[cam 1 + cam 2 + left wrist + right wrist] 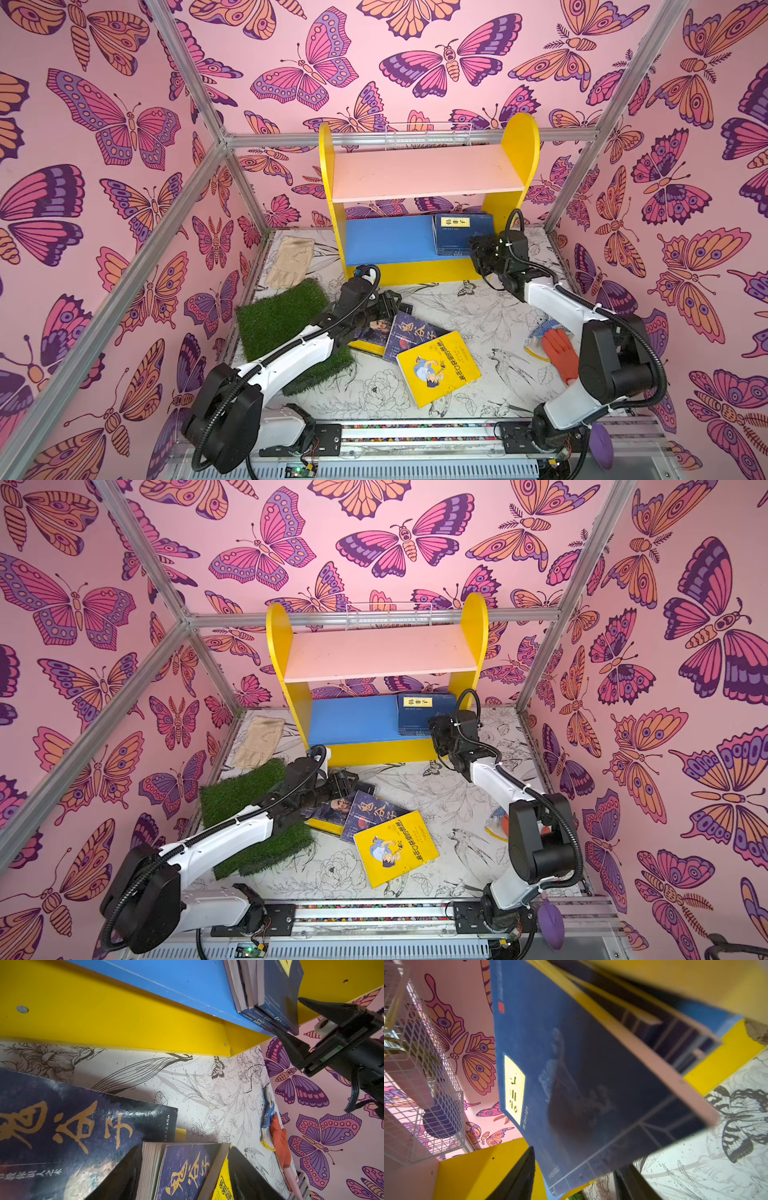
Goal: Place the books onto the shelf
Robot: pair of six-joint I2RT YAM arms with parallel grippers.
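top view: books (419,338) on counter (457,307) below left gripper (392,307), shelf (386,241) ahead | left wrist: it pinches several thin books by the edge; probably light, glossy, may slip | right wrist: right gripper (573,1167) spread around navy book (571,1084) leaning on shelf

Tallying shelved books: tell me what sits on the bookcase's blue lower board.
Navy paperbacks with a yellow title label sit at the right end of the blue lower board, at least three; the rest is bare. The front cover hides any behind it.
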